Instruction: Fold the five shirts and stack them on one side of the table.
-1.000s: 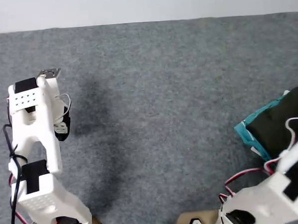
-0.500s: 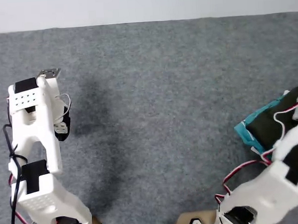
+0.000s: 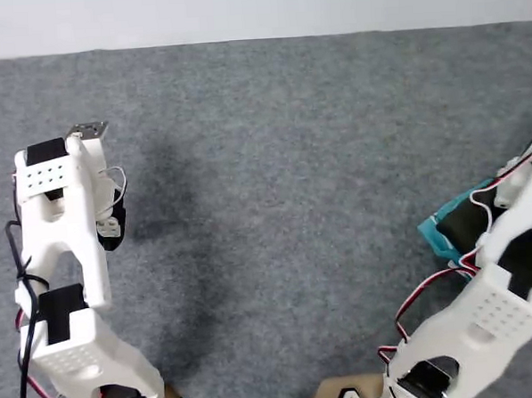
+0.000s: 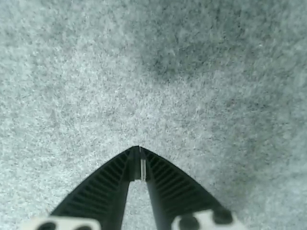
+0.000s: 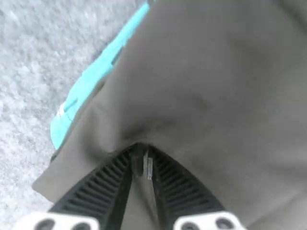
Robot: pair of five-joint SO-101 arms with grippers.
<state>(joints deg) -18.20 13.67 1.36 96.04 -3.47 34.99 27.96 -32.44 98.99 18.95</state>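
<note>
Right wrist view: your right gripper (image 5: 141, 165) has its jaws drawn together, with only a sliver between the tips, and the tips rest on the dark shirt (image 5: 206, 96).
Cloth at the tips: the dark fabric gathers into a small crease just where the tips meet (you cannot tell whether any of it is nipped between them).
Dark shirt: it lies directly under the right gripper and spreads out ahead of it and to both sides, as the upper layer of the pile.
Teal shirt (image 5: 91, 81): it sits beneath the dark one, and a strip of its edge peeks out off to one side of the gripper.
Grey mat (image 5: 29, 57): it lies bare beyond the teal edge, farther out from the gripper than either shirt.
Left wrist view: your left gripper (image 4: 139, 163) is fully closed, its tips touching and nothing between them, with only grey mat below and ahead.
High view, left arm (image 3: 62, 227): it stands folded over the mat, well apart from the shirts.
High view, right arm (image 3: 495, 303): it stretches over the pile and covers most of it. A patch of dark cloth and the teal edge show just beside the arm, on the side facing your left arm.
Wires (image 3: 481, 214): red and white leads loop along the right arm, above the shirts.
</note>
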